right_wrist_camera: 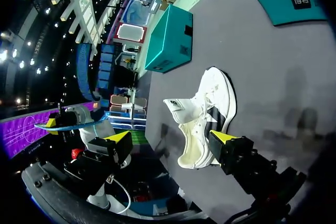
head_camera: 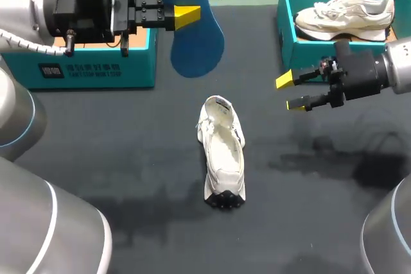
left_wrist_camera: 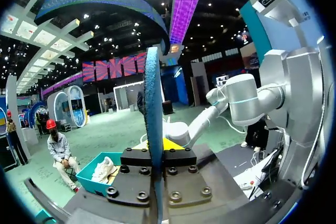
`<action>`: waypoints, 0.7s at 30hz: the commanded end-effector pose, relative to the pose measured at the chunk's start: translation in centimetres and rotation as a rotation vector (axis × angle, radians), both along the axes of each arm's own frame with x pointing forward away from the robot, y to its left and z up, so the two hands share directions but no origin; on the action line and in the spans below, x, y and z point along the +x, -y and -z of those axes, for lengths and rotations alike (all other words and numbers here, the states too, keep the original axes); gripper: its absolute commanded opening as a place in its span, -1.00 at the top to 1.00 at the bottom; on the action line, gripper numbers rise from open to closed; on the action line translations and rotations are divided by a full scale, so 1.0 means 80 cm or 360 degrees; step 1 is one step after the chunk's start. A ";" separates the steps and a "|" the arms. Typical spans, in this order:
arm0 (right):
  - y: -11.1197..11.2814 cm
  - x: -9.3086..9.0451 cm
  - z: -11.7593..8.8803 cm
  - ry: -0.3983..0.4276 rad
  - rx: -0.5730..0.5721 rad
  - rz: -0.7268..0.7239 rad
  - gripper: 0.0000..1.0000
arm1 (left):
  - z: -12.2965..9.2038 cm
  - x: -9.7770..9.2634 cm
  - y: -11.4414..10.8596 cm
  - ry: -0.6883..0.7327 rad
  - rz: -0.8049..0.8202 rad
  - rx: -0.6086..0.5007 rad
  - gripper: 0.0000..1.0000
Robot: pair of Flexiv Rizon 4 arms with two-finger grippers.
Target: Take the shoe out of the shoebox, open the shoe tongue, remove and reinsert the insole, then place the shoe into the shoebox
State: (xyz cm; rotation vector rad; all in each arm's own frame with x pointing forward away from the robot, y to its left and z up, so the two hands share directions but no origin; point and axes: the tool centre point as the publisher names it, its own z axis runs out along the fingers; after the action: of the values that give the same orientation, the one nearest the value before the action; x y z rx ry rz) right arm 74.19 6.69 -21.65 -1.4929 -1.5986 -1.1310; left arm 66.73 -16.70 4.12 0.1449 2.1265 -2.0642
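My left gripper (head_camera: 186, 14) clamps the blue insole (head_camera: 196, 46) well beyond the shoe (head_camera: 223, 152); my right gripper (head_camera: 290, 92), jaws wide, hangs well apart on the shoe's right.

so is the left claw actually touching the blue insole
Touching. The left wrist view shows the blue insole edge-on between the fingers of the left claw, pinched from both sides.
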 end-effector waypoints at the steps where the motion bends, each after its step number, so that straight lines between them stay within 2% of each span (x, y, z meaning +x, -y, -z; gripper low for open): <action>1: -0.002 0.001 0.001 -0.0001 -0.0003 -0.0001 -1.00 | 0.020 0.012 -0.003 0.0341 0.0018 -0.0062 1.00; 5: -0.002 0.001 0.001 -0.0001 -0.0003 -0.0001 -1.00 | 0.038 0.018 0.002 0.0636 0.0052 -0.0023 1.00; 9: -0.002 0.012 -0.021 0.0001 0.0058 0.0003 -1.00 | 0.056 0.025 0.005 0.0839 0.0129 -0.0033 1.00; 11: -0.003 0.015 -0.028 -0.0026 0.0143 -0.0031 -1.00 | 0.066 0.034 0.006 0.0897 0.0110 0.0042 1.00; 12: -0.002 0.015 -0.029 -0.0094 0.0176 -0.0063 -1.00 | 0.066 0.034 0.006 0.0897 0.0110 0.0042 1.00; 21: -0.002 0.015 -0.029 -0.0094 0.0176 -0.0063 -1.00 | 0.066 0.034 0.006 0.0897 0.0110 0.0042 1.00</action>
State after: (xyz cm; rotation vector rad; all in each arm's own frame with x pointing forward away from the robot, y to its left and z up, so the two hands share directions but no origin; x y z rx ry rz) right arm 75.16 6.64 -19.27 -1.4049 -1.4921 -1.1300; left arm 69.28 -16.91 -1.36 0.7140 1.8087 -1.7515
